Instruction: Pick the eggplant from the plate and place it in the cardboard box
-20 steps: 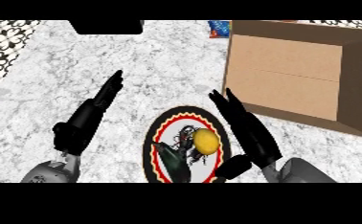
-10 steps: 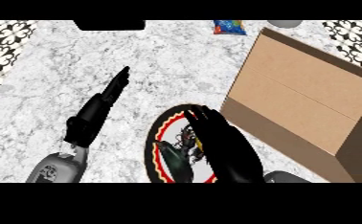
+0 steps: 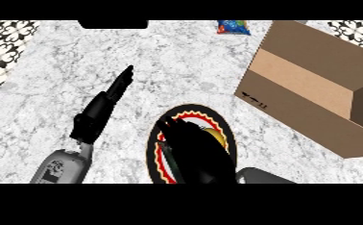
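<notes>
A round plate [image 3: 186,113] with a red, yellow and black rim lies at the lower middle of the counter. My right hand [image 3: 197,151] lies flat over the plate and hides most of it, fingers pointing away from me. Only a yellow sliver [image 3: 215,134] shows past the hand's right side. The eggplant itself is partly hidden under the hand. The open cardboard box [image 3: 312,84] stands to the right of the plate. My left hand [image 3: 106,101] rests to the left with straight fingers pointing up the counter.
A small blue and red packet [image 3: 234,27] lies at the back, left of the box. A dark object [image 3: 113,24] sits at the back edge. Patterned tiles [image 3: 16,32] border the marble counter at the left.
The right hand has moved left and down over the plate, now covering its middle. The view has shifted, so the box sits further right and more tilted.
</notes>
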Robot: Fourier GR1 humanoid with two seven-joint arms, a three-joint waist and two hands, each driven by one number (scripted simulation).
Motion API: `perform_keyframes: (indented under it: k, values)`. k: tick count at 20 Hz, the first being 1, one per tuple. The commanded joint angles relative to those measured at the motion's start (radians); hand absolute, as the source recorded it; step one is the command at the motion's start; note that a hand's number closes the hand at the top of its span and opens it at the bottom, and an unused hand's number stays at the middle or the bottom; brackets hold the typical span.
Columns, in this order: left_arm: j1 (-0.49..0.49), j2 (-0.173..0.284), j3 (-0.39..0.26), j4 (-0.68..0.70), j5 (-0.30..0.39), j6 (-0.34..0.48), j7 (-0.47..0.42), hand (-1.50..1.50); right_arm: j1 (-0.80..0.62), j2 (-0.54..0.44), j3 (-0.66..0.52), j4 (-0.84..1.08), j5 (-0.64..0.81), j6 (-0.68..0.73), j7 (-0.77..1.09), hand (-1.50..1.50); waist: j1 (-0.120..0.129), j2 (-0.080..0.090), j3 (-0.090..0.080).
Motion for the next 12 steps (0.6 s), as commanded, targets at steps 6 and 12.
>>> perform_keyframes:
  k: [6,12]
  values:
    - [-0.001,-0.009,0.023,0.003,-0.011,-0.025,-0.002,0.0,-0.009,0.151,-0.024,0.221,0.082,0.015,0.075,-1.5,0.007,0.002,0.002]
    - [0.009,0.002,0.045,-0.058,0.005,-0.044,0.04,0.0,0.039,0.191,0.008,0.321,0.111,0.037,0.072,-1.5,0.01,0.001,0.002]
